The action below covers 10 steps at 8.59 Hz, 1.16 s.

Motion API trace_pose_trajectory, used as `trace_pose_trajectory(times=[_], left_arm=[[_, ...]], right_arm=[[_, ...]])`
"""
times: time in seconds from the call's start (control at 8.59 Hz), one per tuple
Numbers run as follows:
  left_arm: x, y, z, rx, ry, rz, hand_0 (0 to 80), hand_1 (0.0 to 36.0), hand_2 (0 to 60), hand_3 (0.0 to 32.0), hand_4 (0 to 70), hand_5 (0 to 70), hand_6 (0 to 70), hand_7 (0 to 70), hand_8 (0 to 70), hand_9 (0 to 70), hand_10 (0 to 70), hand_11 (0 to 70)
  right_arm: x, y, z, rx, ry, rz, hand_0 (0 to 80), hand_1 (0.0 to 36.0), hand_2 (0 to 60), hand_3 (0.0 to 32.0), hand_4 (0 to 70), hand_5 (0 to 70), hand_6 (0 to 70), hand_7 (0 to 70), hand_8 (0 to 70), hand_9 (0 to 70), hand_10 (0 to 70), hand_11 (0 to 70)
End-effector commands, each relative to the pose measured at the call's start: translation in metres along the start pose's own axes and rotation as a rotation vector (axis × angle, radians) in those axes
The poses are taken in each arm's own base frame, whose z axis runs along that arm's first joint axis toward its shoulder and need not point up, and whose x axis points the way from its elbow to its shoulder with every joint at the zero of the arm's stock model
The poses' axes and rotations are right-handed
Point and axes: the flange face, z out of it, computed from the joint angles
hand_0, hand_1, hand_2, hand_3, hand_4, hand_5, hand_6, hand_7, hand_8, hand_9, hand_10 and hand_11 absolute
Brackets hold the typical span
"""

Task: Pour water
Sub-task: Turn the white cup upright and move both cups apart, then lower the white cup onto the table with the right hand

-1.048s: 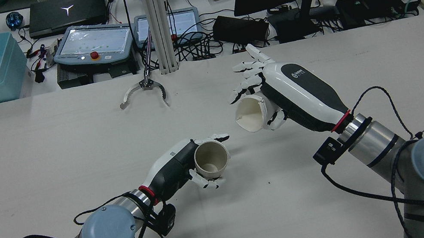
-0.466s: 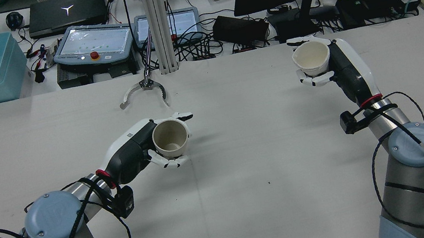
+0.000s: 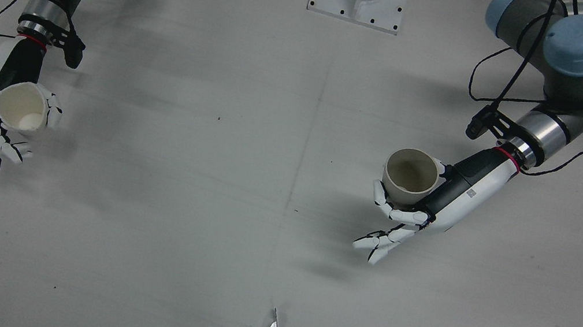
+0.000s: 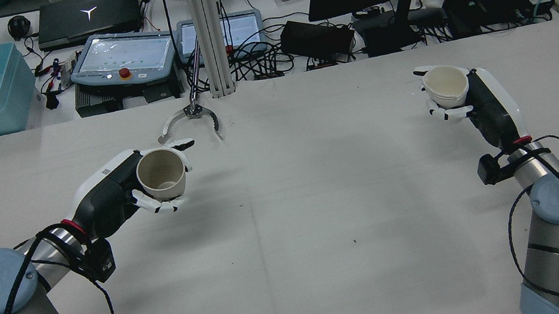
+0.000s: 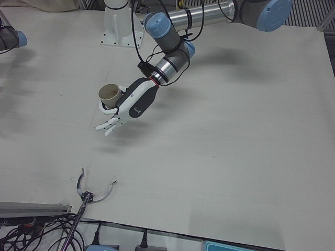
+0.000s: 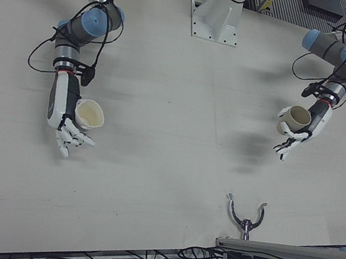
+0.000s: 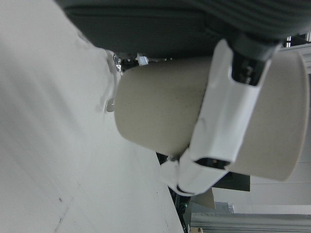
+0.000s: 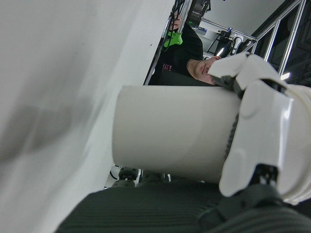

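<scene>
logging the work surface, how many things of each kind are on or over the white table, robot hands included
Cups: 2, beige cup and white cup
Robot hands: 2, left robot hand and right robot hand, each holding a cup
Metal claw tool: 1
Total: 5

A wide bare stretch of table (image 4: 291,224) is left between the two arms, open to passage from either side. One obstacle is found there: a metal claw (image 4: 188,120) lying at 12 o'clock of the table's centre in the rear view, near the post (image 4: 208,31). Beyond it the far edge is crowded with electronics (image 4: 124,58).
</scene>
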Motion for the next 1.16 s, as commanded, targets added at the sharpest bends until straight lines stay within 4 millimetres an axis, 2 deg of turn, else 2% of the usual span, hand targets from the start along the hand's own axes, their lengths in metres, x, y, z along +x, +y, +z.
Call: trace_pose_trajectory(times=[0.0, 0.12, 0.23, 0.35, 0.58, 0.81, 0.93, 1.05], left_arm=[[0.005, -0.004, -0.002, 0.005, 0.007, 0.001, 80.0, 36.0, 60.0, 0.0, 70.0, 70.0, 11.5, 13.7, 4.9, 1.6, 9.1, 16.7], [0.008, -0.005, -0.002, 0.007, 0.012, 0.001, 80.0, 36.0, 60.0, 0.0, 70.0, 70.0, 11.3, 13.5, 4.8, 1.4, 9.1, 16.8], [0.016, -0.007, -0.003, 0.010, 0.024, 0.004, 80.0, 36.0, 60.0, 0.0, 70.0, 70.0, 11.2, 13.4, 4.7, 1.3, 9.0, 16.6], [0.019, -0.007, -0.004, 0.007, 0.022, 0.005, 80.0, 36.0, 60.0, 0.0, 70.0, 70.0, 11.5, 13.7, 4.8, 1.4, 9.0, 16.5], [0.020, -0.009, -0.006, 0.008, 0.013, 0.008, 80.0, 36.0, 60.0, 0.0, 70.0, 70.0, 11.1, 13.3, 4.7, 1.2, 8.9, 16.4], [0.020, -0.009, -0.006, 0.008, 0.013, 0.008, 80.0, 36.0, 60.0, 0.0, 70.0, 70.0, 11.1, 13.3, 4.7, 1.3, 9.0, 16.5], [0.019, -0.011, -0.008, 0.012, 0.013, 0.009, 80.0, 36.0, 60.0, 0.0, 70.0, 70.0, 10.9, 13.1, 4.7, 1.3, 8.9, 16.4], [0.019, -0.011, -0.008, 0.012, 0.013, 0.009, 80.0, 36.0, 60.0, 0.0, 70.0, 70.0, 10.5, 12.8, 4.5, 1.2, 8.9, 16.5]], right_arm=[[0.005, -0.070, -0.001, 0.038, -0.007, -0.036, 55.8, 25.7, 51.2, 0.0, 70.0, 11.9, 38.0, 70.0, 36.7, 49.9, 11.2, 17.1], [0.005, -0.060, 0.006, 0.026, -0.018, -0.020, 56.2, 26.5, 57.0, 0.0, 70.0, 12.0, 38.6, 70.0, 39.6, 53.8, 13.1, 19.7], [0.000, -0.053, 0.014, 0.019, -0.032, -0.010, 56.5, 27.0, 58.0, 0.0, 70.0, 12.0, 38.3, 70.0, 39.7, 53.8, 12.7, 19.1], [-0.005, -0.043, 0.020, 0.001, -0.035, 0.007, 56.9, 27.5, 58.0, 0.0, 70.0, 12.0, 38.3, 70.0, 38.9, 52.6, 12.1, 18.2], [-0.009, -0.041, 0.021, -0.004, -0.039, 0.015, 58.2, 28.3, 57.5, 0.0, 70.0, 12.3, 39.8, 70.0, 37.3, 50.3, 10.2, 15.6], [-0.009, -0.027, 0.028, -0.039, -0.056, 0.106, 60.8, 29.8, 53.8, 0.0, 70.0, 13.5, 41.4, 69.6, 37.0, 49.0, 9.9, 15.5], [-0.013, -0.014, 0.033, -0.062, -0.069, 0.147, 59.9, 28.9, 52.0, 0.0, 70.0, 13.2, 39.1, 67.1, 38.4, 50.9, 11.8, 18.2], [-0.008, -0.015, 0.027, -0.063, -0.057, 0.166, 59.3, 28.3, 52.1, 0.0, 70.0, 13.2, 39.5, 67.8, 39.1, 51.8, 11.9, 18.3]])
